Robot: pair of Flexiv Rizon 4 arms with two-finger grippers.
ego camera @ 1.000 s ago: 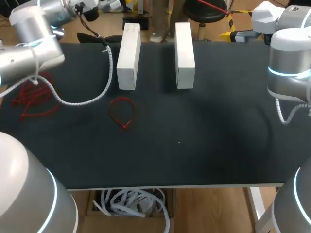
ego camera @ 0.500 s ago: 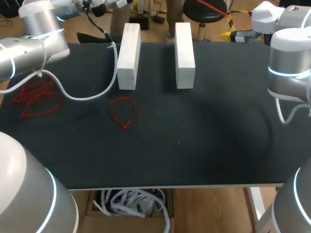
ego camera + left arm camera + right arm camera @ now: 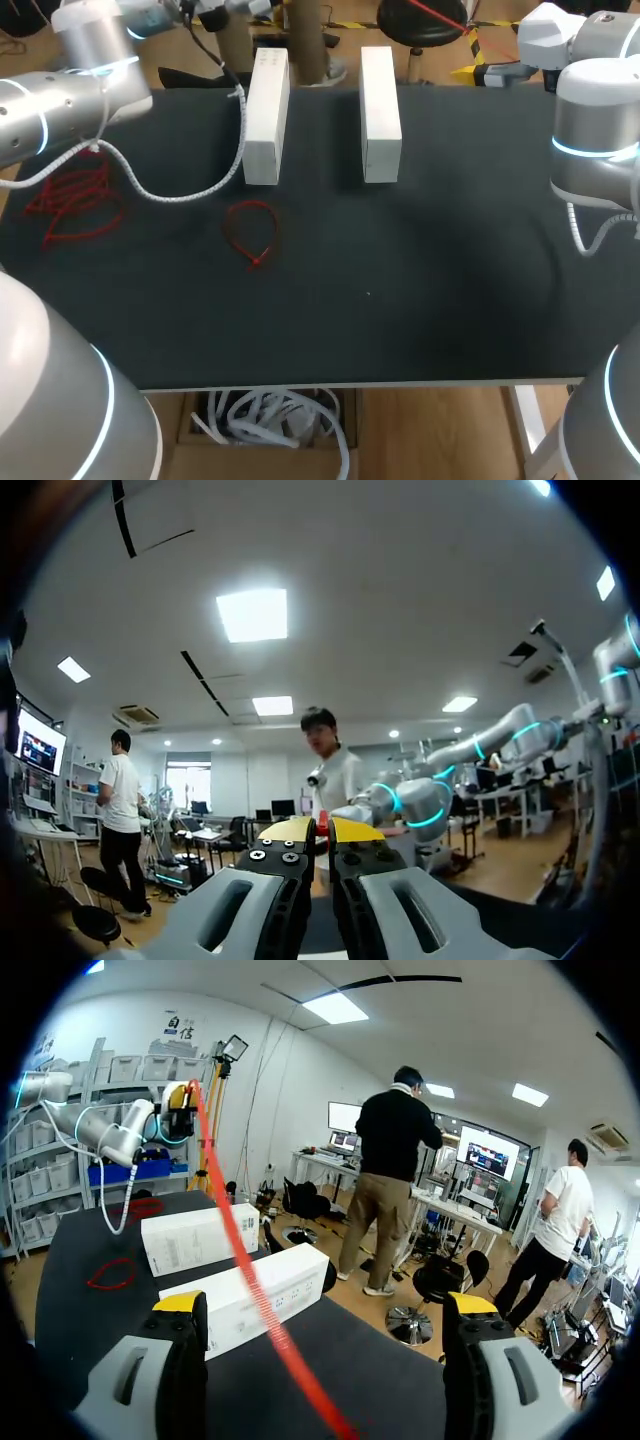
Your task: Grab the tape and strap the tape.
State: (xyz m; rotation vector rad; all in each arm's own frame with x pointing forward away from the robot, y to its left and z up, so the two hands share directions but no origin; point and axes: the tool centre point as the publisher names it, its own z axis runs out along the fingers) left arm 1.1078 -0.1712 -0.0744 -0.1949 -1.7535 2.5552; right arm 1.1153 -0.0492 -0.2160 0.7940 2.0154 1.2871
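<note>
Left gripper [image 3: 321, 832]: jaws clenched, the yellow tips all but meeting, with a sliver of red strap [image 3: 322, 822] pinched between them. The arm was raised over the far left corner of the table [image 3: 430, 290], clear of its surface. Right gripper [image 3: 325, 1305]: jaws released, standing wide apart and holding nothing. A ribbed red strip [image 3: 262, 1305] crossed the gap between them, touching neither finger as far as could be seen. It ran on toward the left arm, but whether it was the same strap could not be told

On the table: one closed red loop [image 3: 251, 232] lay flat just in front of the left white block [image 3: 265, 115], with the second white block [image 3: 380, 110] beside that. A heap of loose red straps [image 3: 72, 205] lay near the left edge

Assessment: the grab appeared done, one strap being in the left jaws. The strapping of that piece appeared not yet done, since no loop showed at the jaws. The loop on the table suggested one finished piece; the heap suggested more to come
</note>
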